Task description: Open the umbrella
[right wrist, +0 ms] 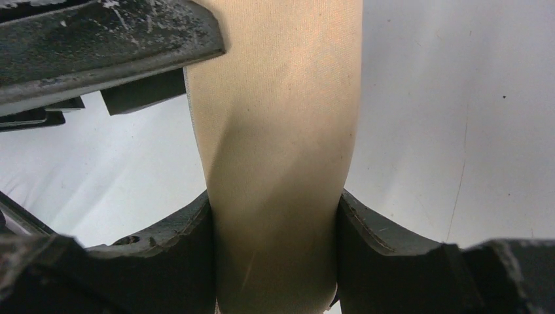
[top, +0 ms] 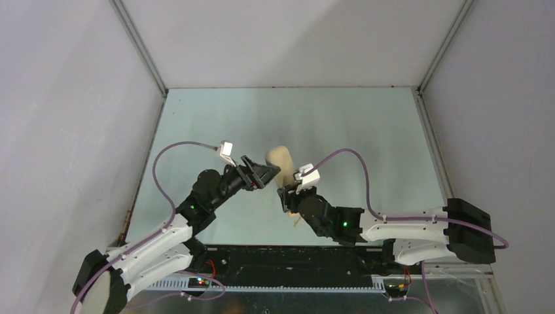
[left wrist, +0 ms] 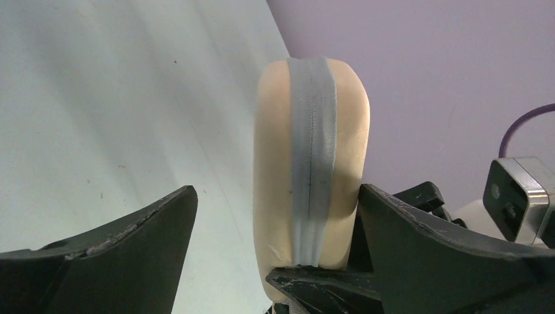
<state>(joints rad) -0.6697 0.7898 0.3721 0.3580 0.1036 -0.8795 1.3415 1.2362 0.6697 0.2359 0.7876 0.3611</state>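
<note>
Firmly, right pincer (right wrist: 273, 209) gripped umbrella (top: 280, 160) in its jaws — likely as anchor | left pincer (left wrist: 276, 193) gaped astride its end, probably to pull.

Left fingers (top: 262, 175) and right fingers (top: 286, 196) flank the tan umbrella (top: 280, 160).

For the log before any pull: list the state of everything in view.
Umbrella: folded shut, canopy not spread.
Right gripper: jaws shut on the umbrella's body.
Left gripper: jaws open, one on either side of the umbrella's end.
</note>
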